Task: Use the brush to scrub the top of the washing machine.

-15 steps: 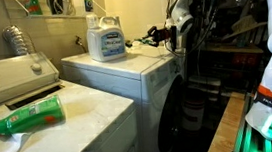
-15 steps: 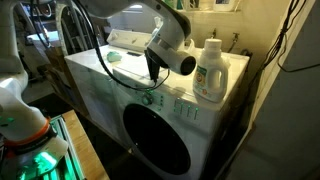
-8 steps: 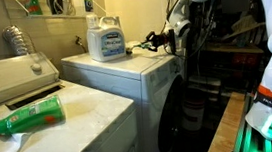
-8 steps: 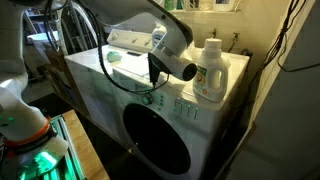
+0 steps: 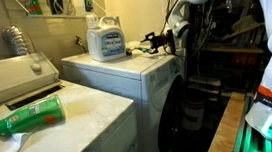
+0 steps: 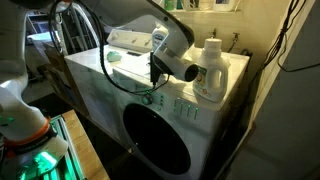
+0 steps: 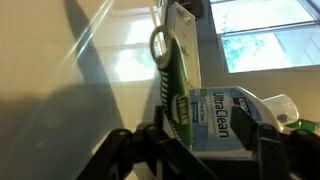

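Opened fingers to release the brush, its green loop end pointing away past the jug. Hung low over the flat white top of the washer, near the jug standing there; could not tell whether bristles touched. Saw farther off a green bottle lying on the neighbouring appliance.
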